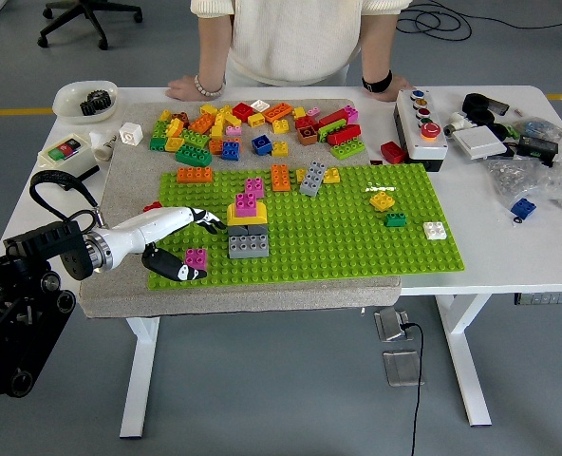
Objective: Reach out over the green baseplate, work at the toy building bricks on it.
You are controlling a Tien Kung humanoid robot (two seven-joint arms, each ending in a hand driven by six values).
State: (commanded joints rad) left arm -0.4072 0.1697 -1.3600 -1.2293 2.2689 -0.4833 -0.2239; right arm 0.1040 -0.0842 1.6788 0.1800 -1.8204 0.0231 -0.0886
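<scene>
The green baseplate (357,247) lies on a grey mat in the middle of the table. My left hand (203,249) reaches in from the left over the plate's near left corner, open. Its white fingers (201,219) point toward a stack of grey, yellow and pink bricks (248,228). Its black thumb (178,271) lies just left of and below a small pink brick (196,257). That brick sits on the plate on its own, free of the hand. My right arm is out of view.
Loose bricks (252,123) are heaped on the mat behind the plate. Orange (195,175), grey (311,178), yellow (383,200), green (396,219) and white (435,230) bricks stand on the plate. A person's hands (181,88) rest on the far edge. A button box (421,123) stands at the right.
</scene>
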